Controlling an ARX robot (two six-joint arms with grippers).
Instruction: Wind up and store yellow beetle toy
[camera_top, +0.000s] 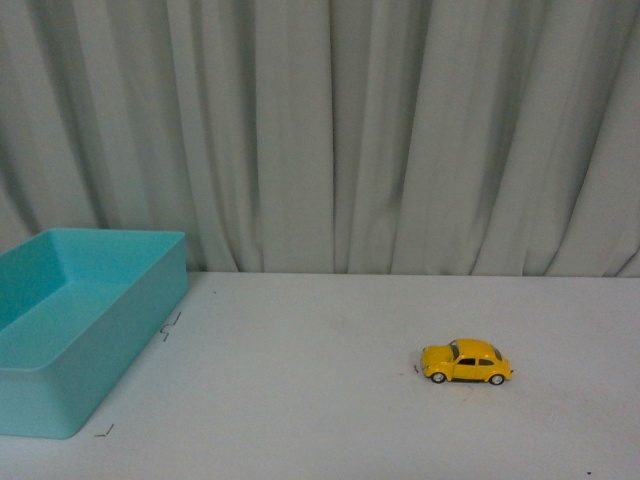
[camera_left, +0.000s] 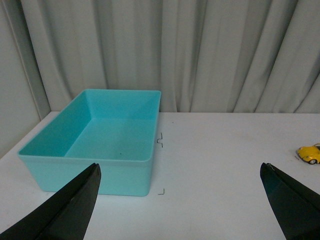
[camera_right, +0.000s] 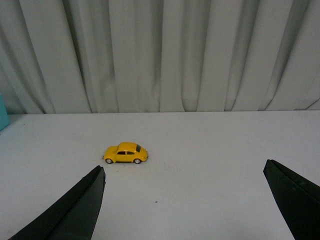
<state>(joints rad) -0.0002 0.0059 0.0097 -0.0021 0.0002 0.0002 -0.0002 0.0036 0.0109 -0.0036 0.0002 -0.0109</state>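
Observation:
The yellow beetle toy (camera_top: 466, 361) stands on its wheels on the white table (camera_top: 330, 400), right of centre, side-on to the front camera. The right wrist view shows the yellow beetle toy (camera_right: 126, 153) ahead of my right gripper (camera_right: 182, 172), just beyond one black fingertip (camera_right: 95, 180); the jaws are wide apart and hold nothing. My left gripper (camera_left: 180, 170) is also open and empty, with the toy (camera_left: 310, 153) at that view's edge. Neither arm appears in the front view.
A turquoise plastic bin (camera_top: 120, 320) sits empty at the table's left, seen again as the bin (camera_left: 125, 170) just ahead of the left gripper. Small black corner marks (camera_top: 172, 328) are on the table beside it. Grey curtains (camera_top: 330, 130) hang behind.

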